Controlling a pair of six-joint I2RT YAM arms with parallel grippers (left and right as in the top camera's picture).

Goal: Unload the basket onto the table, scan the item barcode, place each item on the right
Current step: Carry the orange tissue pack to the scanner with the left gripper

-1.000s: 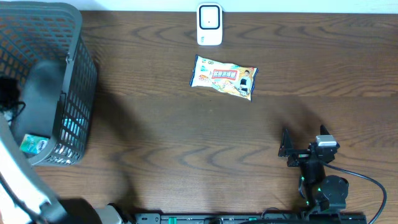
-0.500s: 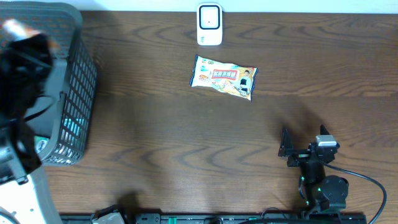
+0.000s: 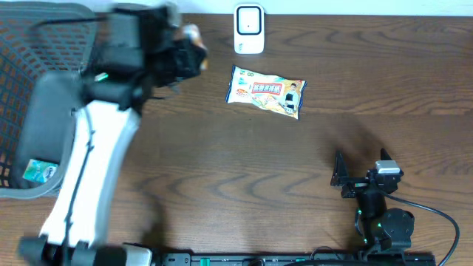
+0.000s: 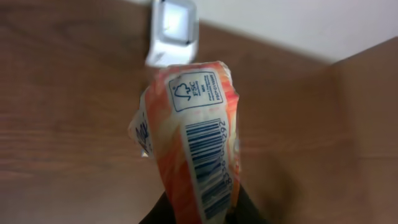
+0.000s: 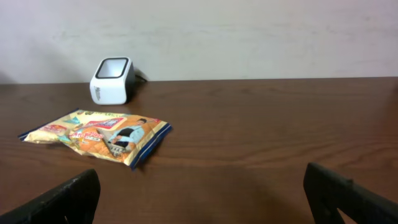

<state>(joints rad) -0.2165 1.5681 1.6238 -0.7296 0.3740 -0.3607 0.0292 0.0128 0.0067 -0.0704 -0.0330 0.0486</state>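
While L tool [image 4: 202, 216] pinches crinkly orange pkt [image 4: 193, 124], barcode [image 4: 211, 165] showing, R tool [image 5: 208, 199] gapes empty.

Wooden table [image 3: 222, 170], scanner [image 3: 249, 29], snack bag [image 3: 266, 91], basket [image 3: 11, 111]

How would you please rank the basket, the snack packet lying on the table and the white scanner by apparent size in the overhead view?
Largest: basket.
Middle: snack packet.
Smallest: scanner, clearly smaller than the packet.
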